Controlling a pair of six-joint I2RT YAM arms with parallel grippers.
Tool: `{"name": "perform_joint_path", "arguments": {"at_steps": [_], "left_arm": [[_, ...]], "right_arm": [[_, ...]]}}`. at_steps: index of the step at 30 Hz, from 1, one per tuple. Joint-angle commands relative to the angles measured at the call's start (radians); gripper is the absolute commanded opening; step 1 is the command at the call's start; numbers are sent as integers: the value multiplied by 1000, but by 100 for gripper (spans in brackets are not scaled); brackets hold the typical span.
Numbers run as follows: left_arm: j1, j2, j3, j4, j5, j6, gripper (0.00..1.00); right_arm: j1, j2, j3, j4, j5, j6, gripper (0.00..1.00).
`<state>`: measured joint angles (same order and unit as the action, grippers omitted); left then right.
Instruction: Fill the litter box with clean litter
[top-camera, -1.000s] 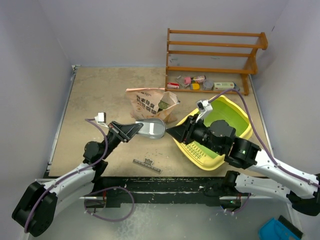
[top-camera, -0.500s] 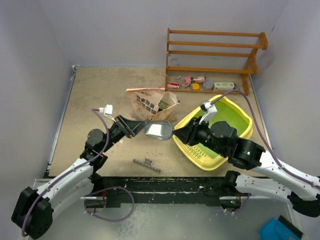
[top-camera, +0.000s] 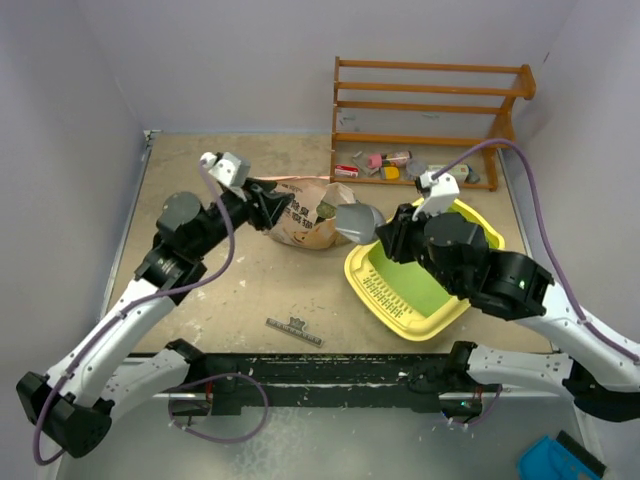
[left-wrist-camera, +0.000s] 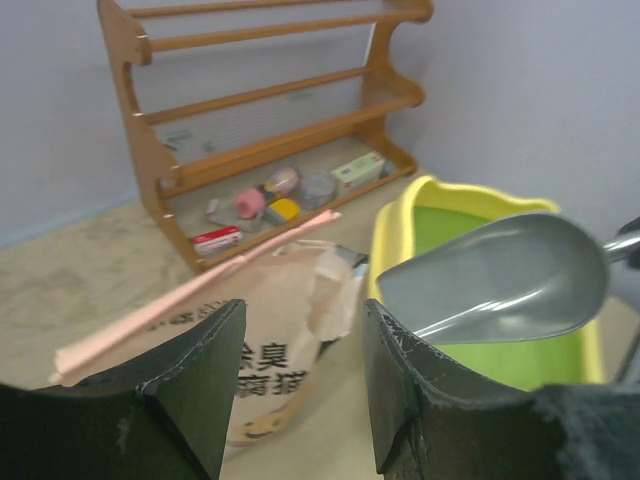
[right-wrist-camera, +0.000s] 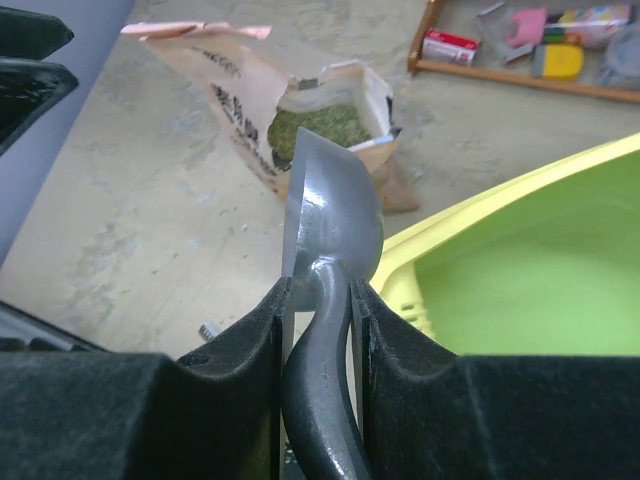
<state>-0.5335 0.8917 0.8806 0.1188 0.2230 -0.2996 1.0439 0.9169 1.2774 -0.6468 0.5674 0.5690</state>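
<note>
Two hands hover: the right hand (right-wrist-camera: 318, 300) is clamped on the metal scoop (right-wrist-camera: 332, 205), with the litter box (top-camera: 400, 305) just beneath. The left hand (left-wrist-camera: 300, 335), fingers apart, is near the paper bag (top-camera: 300, 228) holding the clean litter (right-wrist-camera: 320, 125).

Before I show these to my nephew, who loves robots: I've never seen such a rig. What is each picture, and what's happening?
These are two robot arms bolted at the near edge of a table, each ending in a two-finger gripper. One picture looks down from above; the other two come from cameras on each wrist. On the table lie a yellow litter box, an open tan bag with greenish litter inside, and a wooden rack at the back. The right gripper clamps the handle of a metal scoop. The left gripper is open, empty, beside the bag's top.
</note>
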Motion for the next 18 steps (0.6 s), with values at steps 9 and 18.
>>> {"name": "perform_joint_path", "arguments": {"at_steps": [9,18], "left_arm": [[-1,322,301,-395,-109,544,55],[13,333,329,-383,-233,632,67]], "right_arm": [[-281,253,255,-37,-163,-155,0],[-295,394,384,-42,-257,-197,0]]}}
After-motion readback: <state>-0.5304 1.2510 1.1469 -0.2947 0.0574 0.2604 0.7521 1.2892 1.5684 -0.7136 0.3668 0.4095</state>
